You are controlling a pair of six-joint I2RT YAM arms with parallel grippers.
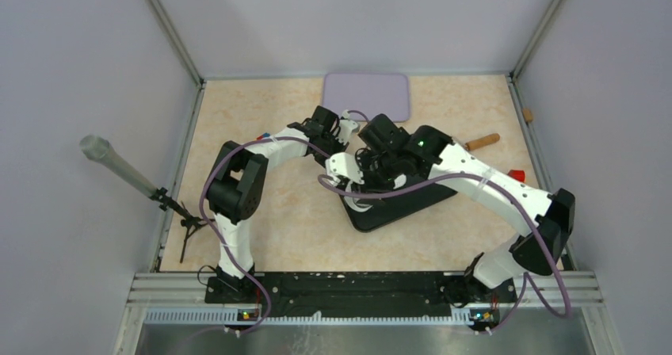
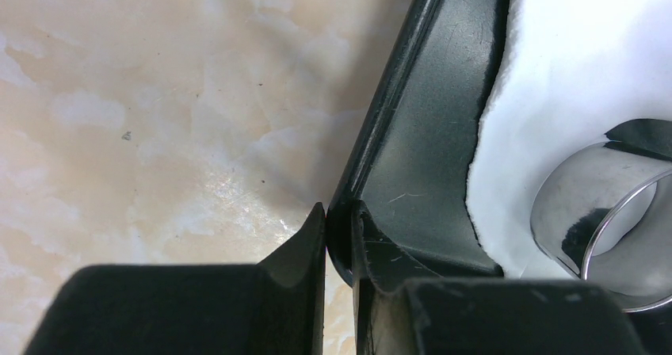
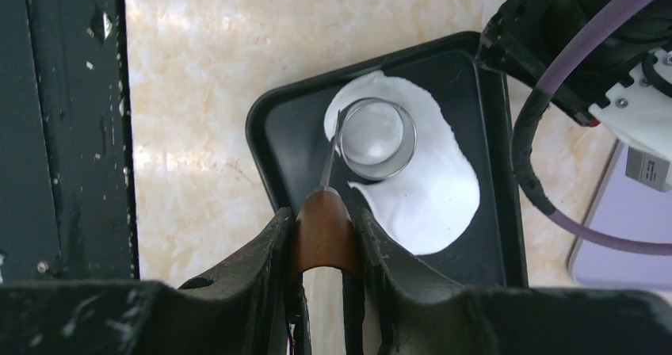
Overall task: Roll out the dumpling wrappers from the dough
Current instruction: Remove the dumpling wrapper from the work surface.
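Pincers first: we note the left pincer (image 2: pixel 339 232) clenched on the rim of the black tray (image 2: pixel 412 133); the right pincer (image 3: pixel 323 219) grasps the brown handle (image 3: pixel 323 244) of a knife. A ring rests on the dough (image 3: pixel 436 204), a flat white sheet in the tray. From above, the 2 arms (image 1: pixel 475 173) hide much of the tray; dough unreadable there.

The dough (image 3: pixel 436 200) lies flattened, a white irregular sheet in the black tray (image 3: pixel 289 153).
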